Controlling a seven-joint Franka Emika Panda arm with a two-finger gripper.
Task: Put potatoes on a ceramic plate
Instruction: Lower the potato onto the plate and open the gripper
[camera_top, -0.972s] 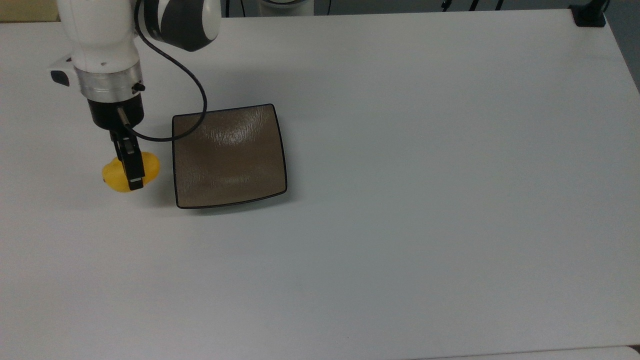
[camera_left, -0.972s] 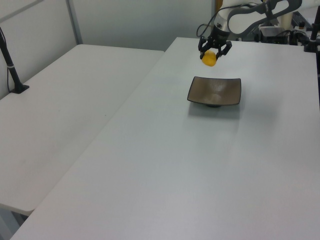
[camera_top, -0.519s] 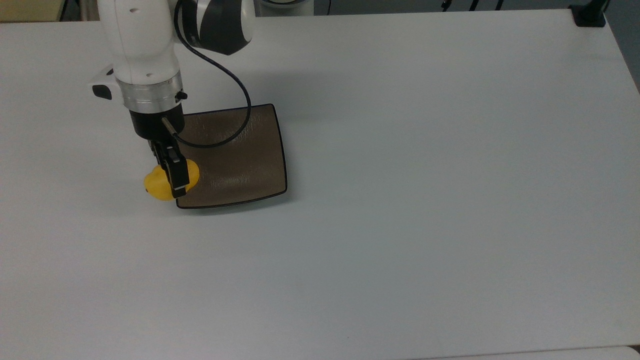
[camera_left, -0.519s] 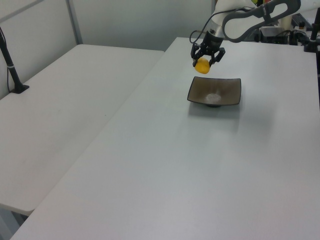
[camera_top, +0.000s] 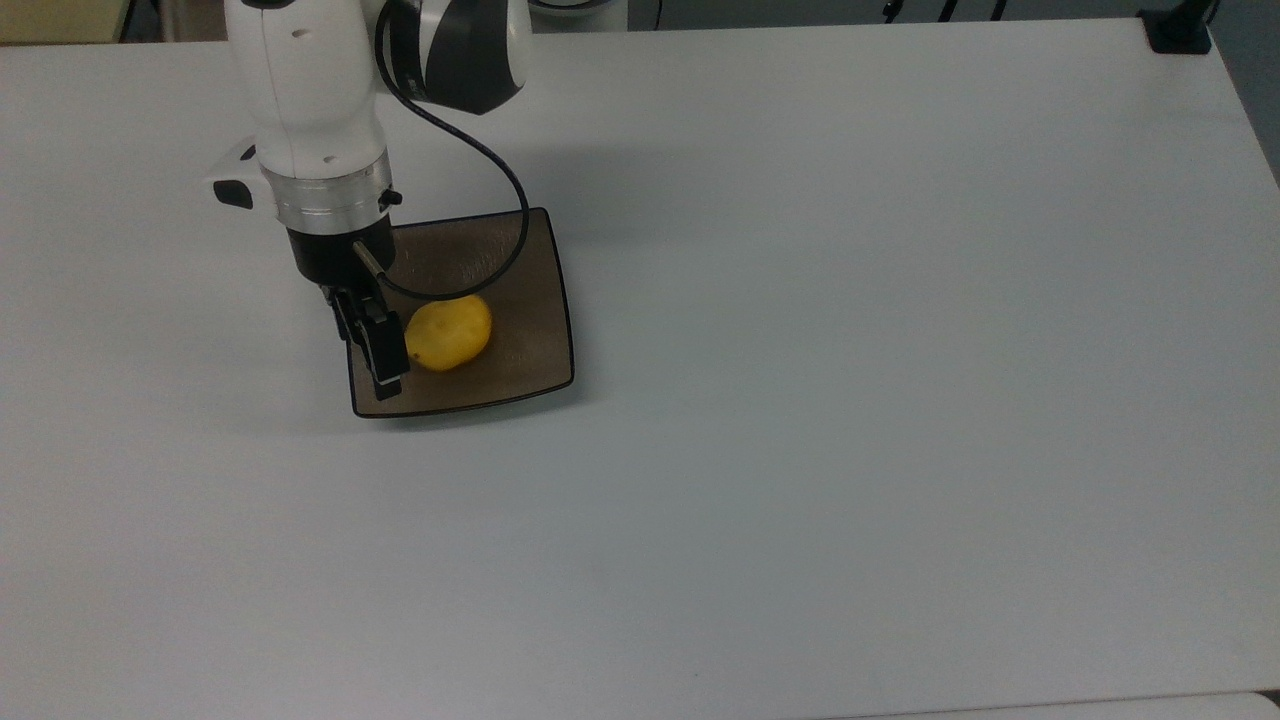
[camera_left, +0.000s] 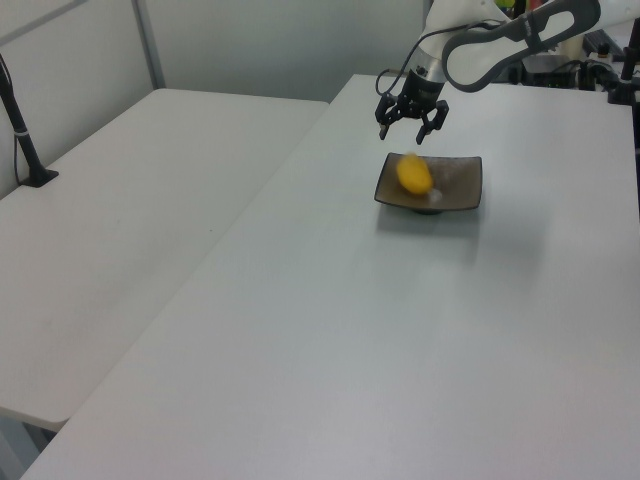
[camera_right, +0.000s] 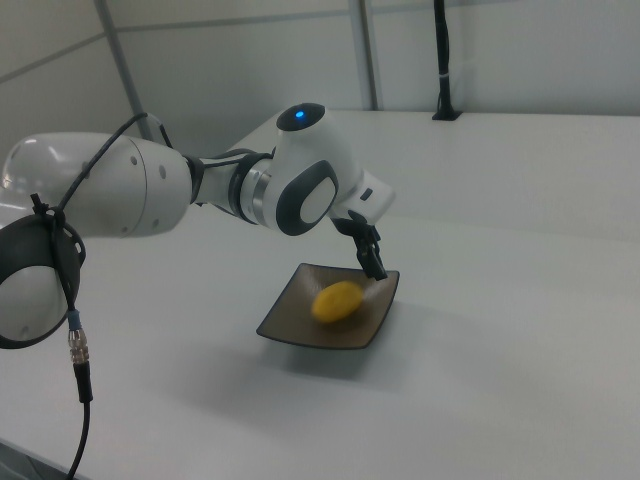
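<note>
- The gripper (camera_left: 411, 124) has its two fingers spread apart in the left view, with nothing between them; it holds nothing
- It hangs above the ceramic plate (camera_left: 462, 193), over the plate's edge at the left view's upper left; in the top view the gripper (camera_top: 372, 345) stands over the plate's edge on the top view's left
- The potato (camera_top: 448, 333) is free of the fingers and sits within the ceramic plate (camera_top: 535, 300), just beside the fingertip on the top view's right
- In the left view the potato (camera_left: 414, 173) looks blurred, over the plate's middle; whether it rests on the surface or is just above it I cannot tell
- In the right view the potato (camera_right: 338, 300) lies in the ceramic plate (camera_right: 288, 323), below the gripper (camera_right: 372, 256)
- A black cable (camera_top: 490, 190) loops from the arm across the plate's far part
- The plate stands on a white table (camera_top: 850, 350)
</note>
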